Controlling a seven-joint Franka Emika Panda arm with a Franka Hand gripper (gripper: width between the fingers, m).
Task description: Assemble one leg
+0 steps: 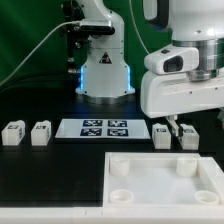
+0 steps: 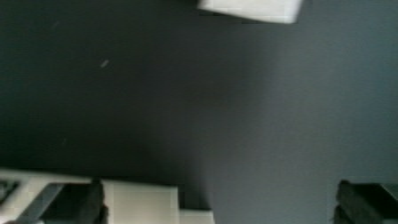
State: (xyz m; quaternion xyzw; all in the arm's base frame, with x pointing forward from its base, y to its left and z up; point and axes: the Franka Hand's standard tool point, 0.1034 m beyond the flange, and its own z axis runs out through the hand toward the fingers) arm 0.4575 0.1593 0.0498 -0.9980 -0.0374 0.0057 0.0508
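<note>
- The gripper (image 1: 180, 127) hangs low over the table (image 1: 40, 165) with its jaws set wide, gripping nothing.
- In the wrist view the fingers (image 2: 36, 200) sit at opposite edges, and a white block (image 2: 143, 205) shows between them, nearer one finger.
- The leg (image 1: 187, 137) stands on the table just under the fingertips.
- A second leg (image 1: 162, 133) stands just beside it on the exterior view's left, with a narrow gap between.
- The edge of the large white square piece (image 1: 150, 195) runs near the leg.
- Only the exterior view shows the marker board (image 1: 103, 128) and two more legs (image 1: 26, 133), well apart.
- Both views show the jaw gap.
</note>
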